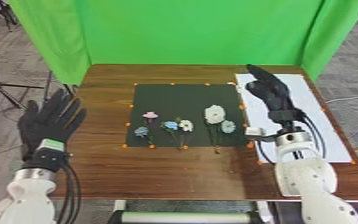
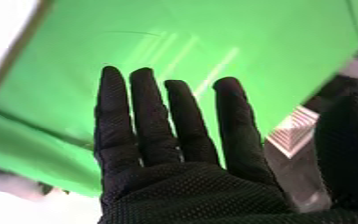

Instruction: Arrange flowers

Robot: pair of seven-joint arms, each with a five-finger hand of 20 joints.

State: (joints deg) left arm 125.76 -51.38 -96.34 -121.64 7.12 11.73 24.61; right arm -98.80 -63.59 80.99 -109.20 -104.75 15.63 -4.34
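- Black-gloved left hand (image 1: 49,120) lies over the table's (image 1: 100,150) left side, fingers straight and fanned apart, gripping nothing.
- Right hand (image 1: 269,90), also gloved, is above the white sheet (image 1: 322,142), its fingers straight and slightly parted, with nothing held.
- Flowers (image 1: 214,114) rest on the dark mat (image 1: 184,97) between the hands: pink, blue and cream blooms toward the left, two pale ones, the larger white, toward the right.

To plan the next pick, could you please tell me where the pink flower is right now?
In the head view, the pink flower lies on the left part of the dark mat, just beyond the grayish-blue flower.
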